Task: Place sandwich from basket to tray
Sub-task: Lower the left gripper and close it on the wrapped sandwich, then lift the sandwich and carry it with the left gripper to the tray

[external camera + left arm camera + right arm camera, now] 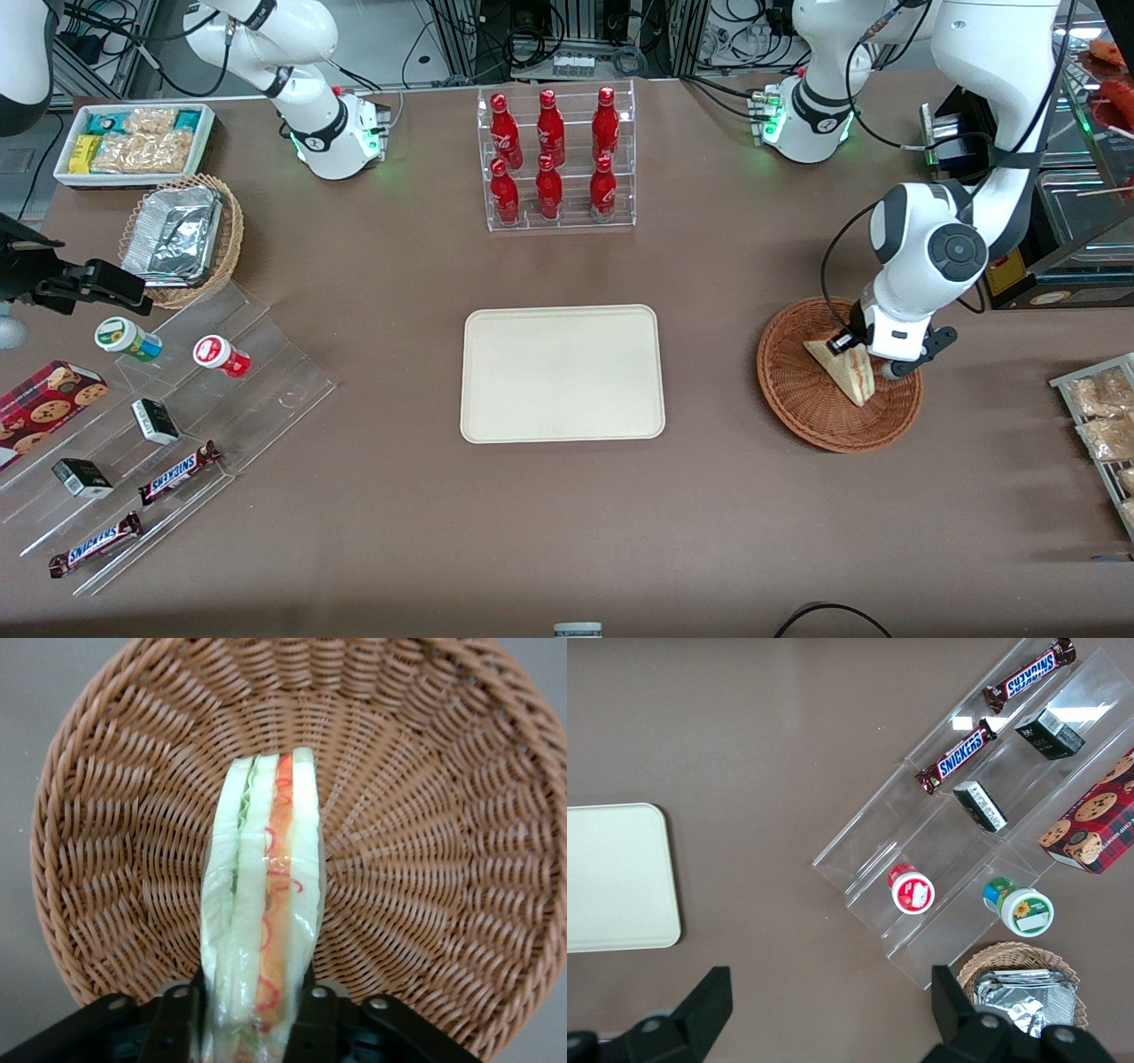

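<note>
The sandwich [848, 374] is a wrapped cream wedge with red and green filling, standing on edge in the reddish-brown wicker basket [797, 409] toward the working arm's end of the table. My left gripper [856, 353] is down in the basket, shut on the sandwich's end farther from the front camera. In the left wrist view the black fingers [182, 1023] press both faces of the sandwich [266, 877] over the basket's weave [443, 815]. The cream-beige tray [562, 372] lies bare at the table's middle, beside the basket, and its corner shows in the right wrist view [611, 877].
A clear rack of red bottles [556, 159] stands farther from the camera than the tray. Toward the parked arm's end are a clear stepped shelf with snacks [177, 416], a tan basket with foil [182, 235] and a white snack bin [133, 142]. Snack packs [1103, 416] lie beside the basket.
</note>
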`<state>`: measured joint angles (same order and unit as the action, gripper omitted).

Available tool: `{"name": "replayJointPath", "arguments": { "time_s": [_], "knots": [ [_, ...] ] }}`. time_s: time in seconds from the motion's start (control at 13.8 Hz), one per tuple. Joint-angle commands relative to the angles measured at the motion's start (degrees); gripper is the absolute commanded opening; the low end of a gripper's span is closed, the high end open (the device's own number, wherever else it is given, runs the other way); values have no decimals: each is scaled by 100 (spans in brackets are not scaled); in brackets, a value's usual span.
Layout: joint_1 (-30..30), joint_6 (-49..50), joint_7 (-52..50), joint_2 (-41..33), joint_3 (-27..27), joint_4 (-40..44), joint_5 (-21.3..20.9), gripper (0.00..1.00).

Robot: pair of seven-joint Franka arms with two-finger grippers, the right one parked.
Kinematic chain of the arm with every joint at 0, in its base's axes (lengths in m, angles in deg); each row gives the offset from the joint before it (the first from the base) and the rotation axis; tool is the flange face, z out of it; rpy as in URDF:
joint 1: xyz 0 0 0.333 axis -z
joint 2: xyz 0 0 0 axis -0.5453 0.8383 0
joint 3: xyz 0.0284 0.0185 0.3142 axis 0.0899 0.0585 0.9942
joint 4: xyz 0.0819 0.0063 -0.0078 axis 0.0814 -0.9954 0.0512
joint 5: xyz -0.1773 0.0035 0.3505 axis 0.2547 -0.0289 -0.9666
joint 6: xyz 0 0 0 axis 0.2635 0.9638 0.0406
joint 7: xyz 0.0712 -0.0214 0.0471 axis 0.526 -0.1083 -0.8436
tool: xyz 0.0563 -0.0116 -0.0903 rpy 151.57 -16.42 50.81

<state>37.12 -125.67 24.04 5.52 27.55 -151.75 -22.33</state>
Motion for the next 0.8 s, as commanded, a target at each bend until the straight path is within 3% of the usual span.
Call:
{"name": "replayJointPath", "arguments": {
  "time_s": [0.0, 0.22, 0.51, 0.73],
  "knots": [
    [22, 40, -258, -156, 8, 90, -86, 0],
    [136, 959, -267, -586, -62, 404, -104, 0],
    [969, 2999, -354, -535, -80, 1801, -104, 0],
    [1725, 3205, -829, -351, -89, 2295, -87, 0]
  ]
}}
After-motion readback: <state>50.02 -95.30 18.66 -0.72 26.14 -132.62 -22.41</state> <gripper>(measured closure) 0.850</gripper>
